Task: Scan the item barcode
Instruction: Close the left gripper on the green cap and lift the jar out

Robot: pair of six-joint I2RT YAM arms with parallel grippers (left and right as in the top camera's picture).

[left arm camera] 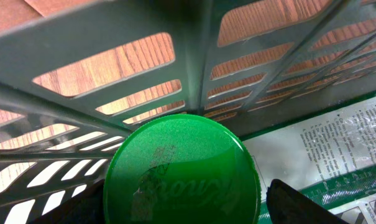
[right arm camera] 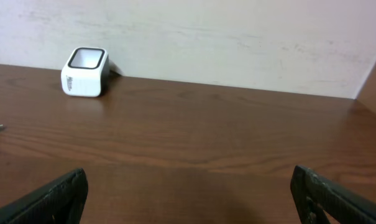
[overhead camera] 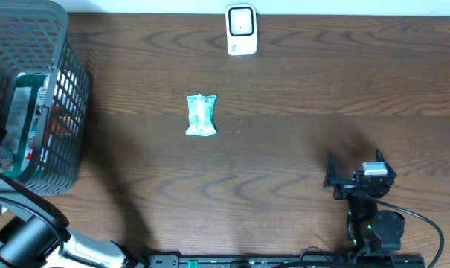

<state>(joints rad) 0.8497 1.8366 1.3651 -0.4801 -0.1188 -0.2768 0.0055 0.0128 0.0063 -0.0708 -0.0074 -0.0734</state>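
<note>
Left wrist view: inside the basket (left arm camera: 194, 56), the left hand (left arm camera: 181, 208) is spread either side of a green lid (left arm camera: 181, 162), with a sliver of gap at one finger (left arm camera: 299, 202). The right hand (overhead camera: 356, 167) gapes empty above the tabletop (overhead camera: 284, 193), well apart from the basket. A packet (overhead camera: 201, 115) lies between basket and right hand, and the scanner (overhead camera: 241, 30) is farther off.

The overhead camera looks straight down on the whole table (overhead camera: 299, 82), basket (overhead camera: 68, 89) left, scanner (overhead camera: 241, 30) at the far edge. The left wrist camera peers close inside that basket, onto a green lid (left arm camera: 181, 168); the right wrist camera faces low across the table to the same scanner and wall (right arm camera: 237, 37).
</note>
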